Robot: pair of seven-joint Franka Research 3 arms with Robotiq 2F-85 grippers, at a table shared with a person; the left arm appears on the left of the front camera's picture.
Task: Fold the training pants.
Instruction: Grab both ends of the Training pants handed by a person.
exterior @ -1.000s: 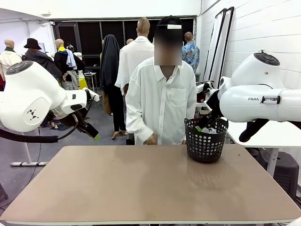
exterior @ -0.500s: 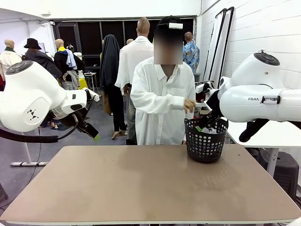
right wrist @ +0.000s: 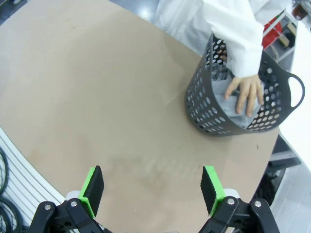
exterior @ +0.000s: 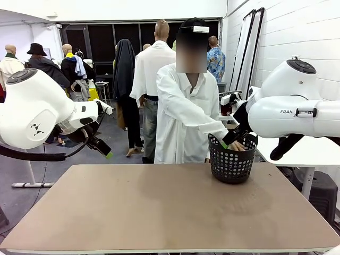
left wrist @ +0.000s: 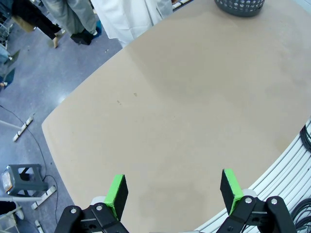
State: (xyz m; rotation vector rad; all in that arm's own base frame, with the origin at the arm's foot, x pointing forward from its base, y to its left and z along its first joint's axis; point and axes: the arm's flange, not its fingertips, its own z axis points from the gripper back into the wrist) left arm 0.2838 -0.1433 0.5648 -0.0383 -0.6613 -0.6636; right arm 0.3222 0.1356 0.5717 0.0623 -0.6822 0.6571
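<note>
The training pants (right wrist: 222, 91) show as light grey fabric bunched inside a black perforated basket (right wrist: 209, 114), under the person's hand (right wrist: 246, 93). That basket (exterior: 231, 166) stands on the table's far right, and the person in a white shirt leans over it with one arm (exterior: 204, 122) reaching in. My left gripper (exterior: 104, 149) hangs open in the air over the table's left side. In the left wrist view the left gripper (left wrist: 173, 190) holds nothing over the bare tabletop. My right gripper (exterior: 231, 139) hovers by the basket, and the right wrist view shows it (right wrist: 151, 188) open and holding nothing.
The brown table (exterior: 159, 212) carries the basket (left wrist: 240, 6) alone. Behind the person stand dressed mannequins and clothing racks. A white side table (exterior: 305, 151) sits to the right. A small stool (left wrist: 19, 177) stands on the floor to the left.
The person's hand rose from the table's far edge and went down into the basket onto the grey fabric. Neither arm has moved.
</note>
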